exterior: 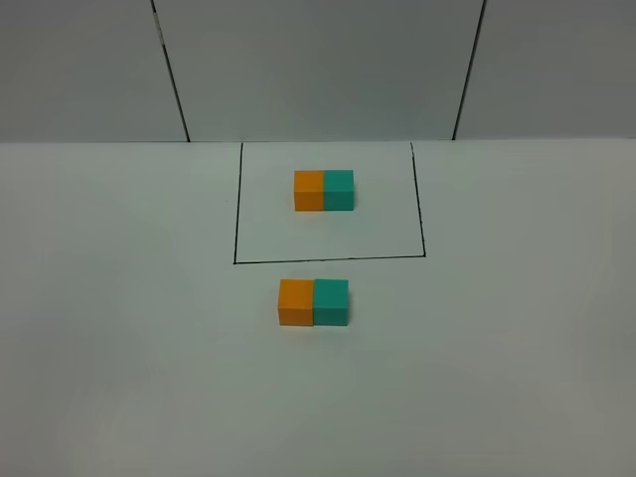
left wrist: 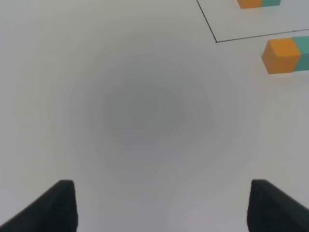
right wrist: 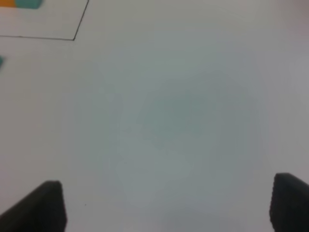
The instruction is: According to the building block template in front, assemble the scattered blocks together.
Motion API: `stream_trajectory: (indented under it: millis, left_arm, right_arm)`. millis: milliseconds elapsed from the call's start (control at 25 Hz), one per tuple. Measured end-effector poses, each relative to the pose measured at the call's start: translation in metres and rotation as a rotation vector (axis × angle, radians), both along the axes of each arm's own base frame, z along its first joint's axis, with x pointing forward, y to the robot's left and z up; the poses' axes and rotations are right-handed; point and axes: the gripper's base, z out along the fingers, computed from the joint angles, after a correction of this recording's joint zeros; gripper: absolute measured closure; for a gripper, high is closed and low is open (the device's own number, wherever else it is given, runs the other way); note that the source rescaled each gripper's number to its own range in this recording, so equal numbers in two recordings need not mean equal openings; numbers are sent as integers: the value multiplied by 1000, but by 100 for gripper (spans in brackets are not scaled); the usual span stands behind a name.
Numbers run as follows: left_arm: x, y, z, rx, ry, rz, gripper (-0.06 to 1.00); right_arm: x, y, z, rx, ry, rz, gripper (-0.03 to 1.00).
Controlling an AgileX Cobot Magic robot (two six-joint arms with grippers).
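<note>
The building block template, an orange cube (exterior: 309,190) joined to a teal cube (exterior: 339,189), sits inside the black outline (exterior: 328,260). In front of the outline, the scattered orange block (exterior: 295,302) and teal block (exterior: 332,302) stand touching, orange on the left. The left wrist view shows the orange block (left wrist: 281,55) with the teal one (left wrist: 303,50) beside it, far from my left gripper (left wrist: 161,208), which is open and empty. My right gripper (right wrist: 169,208) is open and empty over bare table. Neither gripper shows in the high view.
The white table (exterior: 119,348) stretches around the blocks. A grey wall with two dark seams (exterior: 171,70) stands behind its far edge. A corner of the outline shows in the left wrist view (left wrist: 216,41) and in the right wrist view (right wrist: 74,38).
</note>
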Motion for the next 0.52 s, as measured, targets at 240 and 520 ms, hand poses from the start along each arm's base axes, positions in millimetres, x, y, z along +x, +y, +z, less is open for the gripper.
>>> stream_trajectory:
  millis: [240,520]
  left_arm:
    - [0,0,0,0,0,0,32]
    - [0,0,0,0,0,0,32]
  right_arm:
    - [0,0,0,1,0,1,24]
    - [0,0,0,2,0,1,24]
